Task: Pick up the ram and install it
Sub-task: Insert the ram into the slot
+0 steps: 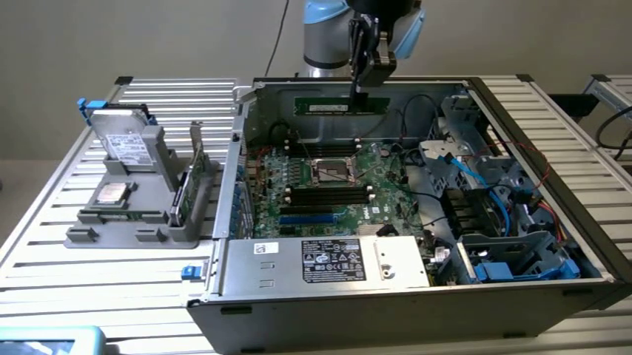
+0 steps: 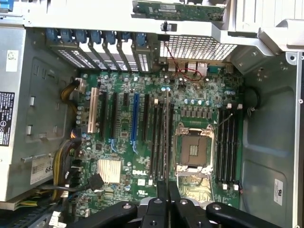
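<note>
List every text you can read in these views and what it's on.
"DELL": printed on the motherboard.
"68", rest cut off: on the white sticker.
Too small to read: the power supply label, the small sticker on the ram, and the case-wall sticker.
</note>
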Tool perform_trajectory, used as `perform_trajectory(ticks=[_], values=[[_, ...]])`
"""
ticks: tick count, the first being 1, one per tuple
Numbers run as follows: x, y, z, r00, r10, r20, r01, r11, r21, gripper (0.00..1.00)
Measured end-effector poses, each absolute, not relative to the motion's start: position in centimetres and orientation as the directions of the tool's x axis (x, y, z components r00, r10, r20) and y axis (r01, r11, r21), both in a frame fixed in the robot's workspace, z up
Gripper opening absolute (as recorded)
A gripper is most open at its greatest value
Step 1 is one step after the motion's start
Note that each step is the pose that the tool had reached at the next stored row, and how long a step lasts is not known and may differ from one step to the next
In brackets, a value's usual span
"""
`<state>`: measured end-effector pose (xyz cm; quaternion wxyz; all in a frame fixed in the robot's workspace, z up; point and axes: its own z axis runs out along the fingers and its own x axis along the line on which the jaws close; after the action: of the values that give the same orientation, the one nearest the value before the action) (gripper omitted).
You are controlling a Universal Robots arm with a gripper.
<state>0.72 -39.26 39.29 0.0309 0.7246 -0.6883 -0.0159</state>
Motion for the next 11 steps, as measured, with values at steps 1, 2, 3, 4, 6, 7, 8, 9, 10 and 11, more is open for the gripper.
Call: perform_trajectory(ticks=[1,2,3,4,6,7,8,9,10,11], values=[[0.72,-39.23,39.28,0.052,-0.998,0.019,-0.996,-0.051,0.067,0.13],[0.72,-39.19,39.27,0.052,-0.998,0.019,-0.996,-0.05,0.067,0.13],[0.72,-39.15,39.26,0.052,-0.998,0.019,-0.996,-0.051,0.067,0.13],[0.72,-39.1,39.24,0.052,-0.998,0.019,-0.996,-0.051,0.067,0.13],[0.72,-38.62,39.04,0.052,-0.998,0.019,-0.997,-0.05,0.066,0.13],[0.72,-38.49,38.96,0.049,-0.999,0.019,-0.997,-0.048,0.066,0.13],[0.72,-38.47,38.92,0.047,-0.999,0.019,-0.997,-0.045,0.065,0.13],[0.72,-38.47,38.91,0.044,-0.999,0.019,-0.997,-0.043,0.065,0.13],[0.72,-38.47,38.92,0.043,-0.999,0.02,-0.997,-0.042,0.065,0.13],[0.71,-38.47,38.92,0.043,-0.999,0.02,-0.997,-0.042,0.065,0.13]])
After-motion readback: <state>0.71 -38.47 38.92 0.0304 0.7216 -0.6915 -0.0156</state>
